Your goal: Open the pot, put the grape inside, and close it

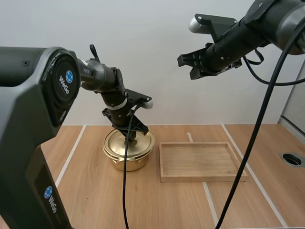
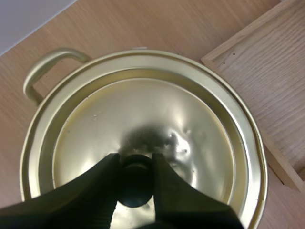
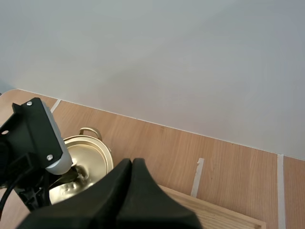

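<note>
Two fingers of the left end effector [image 2: 135, 162] pinch the dark knob [image 2: 135, 188] at the middle of the lid [image 2: 143, 114]. The lid is held just above the gold-coloured pot [image 1: 125, 161], which stands on the worktop [image 1: 167, 205]. A wooden tray [image 1: 200, 178] lies just beside the pot. The right end effector [image 3: 132, 167] hangs high above the worktop, its fingers pressed together on nothing.

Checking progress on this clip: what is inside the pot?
The lid is just above the pot, with the left gripper pinching its knob. The inside is hidden, so whether anything is in there cannot be seen.
</note>
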